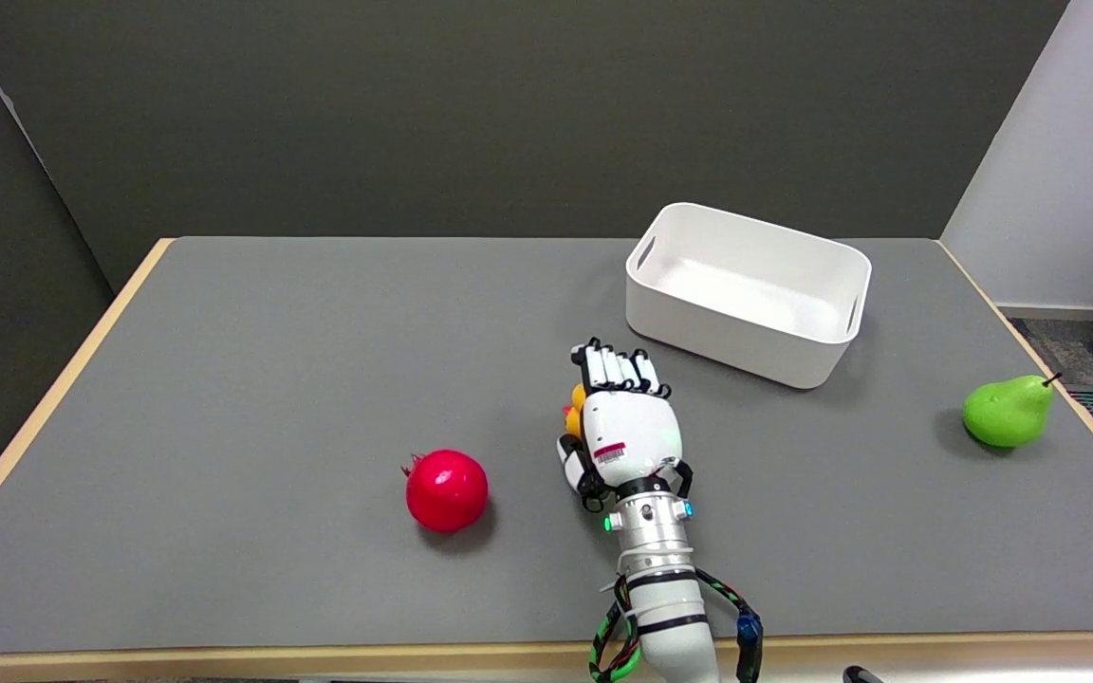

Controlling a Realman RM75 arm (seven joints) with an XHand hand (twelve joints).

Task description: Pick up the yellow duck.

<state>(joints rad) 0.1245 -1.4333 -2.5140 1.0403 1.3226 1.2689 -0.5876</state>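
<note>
Only a yellow-orange sliver of the duck shows beneath the robot hand.

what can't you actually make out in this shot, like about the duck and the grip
- Duck, head view: only a yellow-orange sliver shows at the left edge of the robot hand; the hand covers the rest, so its pose is unclear.
- Grip, head view: the hand's back faces the camera, hiding the fingertips and whether they hold the duck.
- Lift, head view: cannot tell if the duck rests on the table.
- Arm: cut off by the bottom edge.
</note>
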